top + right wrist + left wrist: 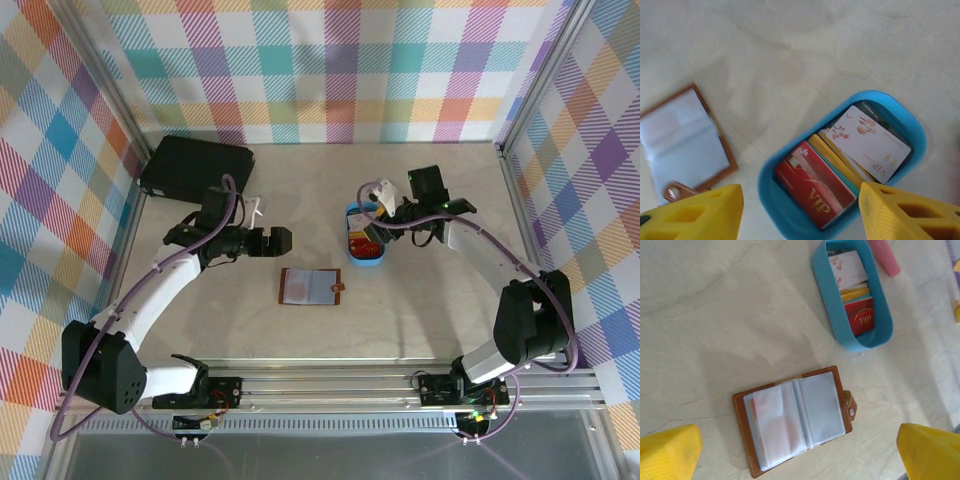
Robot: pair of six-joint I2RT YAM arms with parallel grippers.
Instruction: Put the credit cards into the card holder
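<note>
Right hand (801, 212) partly open, empty, above credit cards (816, 189); left hand (800, 452) wide open, empty, near card holder (795, 421).

Top view bright, evenly lit from above; I see faint soft shadows under arms (170, 280) on table (420, 320). Wrist views slightly washed, hazy. Left fingertips (670, 452) blurred in frame corner; card holder (795, 420) sleeves milky with sheen.
</note>
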